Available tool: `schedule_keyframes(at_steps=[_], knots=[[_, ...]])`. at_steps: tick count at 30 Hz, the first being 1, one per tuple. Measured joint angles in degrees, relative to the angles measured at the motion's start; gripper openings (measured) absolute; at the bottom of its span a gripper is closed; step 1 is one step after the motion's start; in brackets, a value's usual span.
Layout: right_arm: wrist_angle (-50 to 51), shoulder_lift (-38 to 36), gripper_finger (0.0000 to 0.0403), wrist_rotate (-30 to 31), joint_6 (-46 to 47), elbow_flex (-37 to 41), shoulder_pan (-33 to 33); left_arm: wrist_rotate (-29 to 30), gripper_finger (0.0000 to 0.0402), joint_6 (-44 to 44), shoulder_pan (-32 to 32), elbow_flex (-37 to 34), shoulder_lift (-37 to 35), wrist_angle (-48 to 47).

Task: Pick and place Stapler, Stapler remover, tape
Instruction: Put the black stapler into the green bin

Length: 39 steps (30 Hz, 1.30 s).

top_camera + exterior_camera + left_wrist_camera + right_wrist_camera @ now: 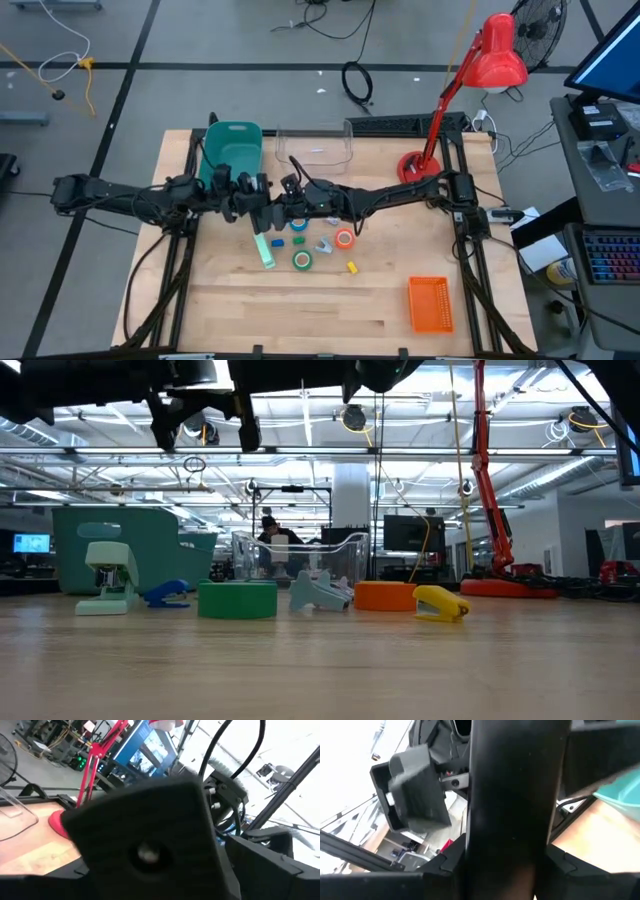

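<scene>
Nearest the table's front edge: one orange basket (pixel 430 303). Mid-table: green tape roll (pixel 302 260), orange tape roll (pixel 344 238), one blue roll (pixel 298 240), one mint stapler (pixel 264 250), one grey staple remover (pixel 324 246).

Above them: left gripper (pixel 262 190) looks spread, empty; right gripper (pixel 290 186), fingers' state unclear.

Farther back: one teal bin (pixel 232 150).

Step, as judged: black object already lifted; next needs left gripper closing on it.
</scene>
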<state>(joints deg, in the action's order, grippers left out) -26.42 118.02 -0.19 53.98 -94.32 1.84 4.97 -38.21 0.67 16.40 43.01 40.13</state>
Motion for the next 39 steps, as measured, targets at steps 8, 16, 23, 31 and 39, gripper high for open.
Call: schedule_keyframes(at_steps=[8,16,23,31,39], knots=[[0.6,0.0,0.0148,-0.1,-1.8,0.0,0.4,-1.9,0.0158,-2.6,0.0,0.0,0.0,0.3],[0.8,0.0,0.0158,0.2,-1.5,0.0,0.4,-3.3,0.0135,-2.9,0.0,0.0,0.0,0.2],[1.8,0.0,0.0194,0.0,-0.9,0.0,0.4,-2.1,0.0135,-2.8,0.0,0.0,0.0,0.1],[3.1,-0.3,0.0177,-4.6,-5.0,0.0,-0.4,-2.1,0.0135,-2.9,0.0,0.0,-0.2,0.2],[6.3,-0.3,0.0167,-7.1,-6.5,0.0,-1.6,-1.8,0.0135,-2.6,2.5,0.0,-6.7,-9.3]])
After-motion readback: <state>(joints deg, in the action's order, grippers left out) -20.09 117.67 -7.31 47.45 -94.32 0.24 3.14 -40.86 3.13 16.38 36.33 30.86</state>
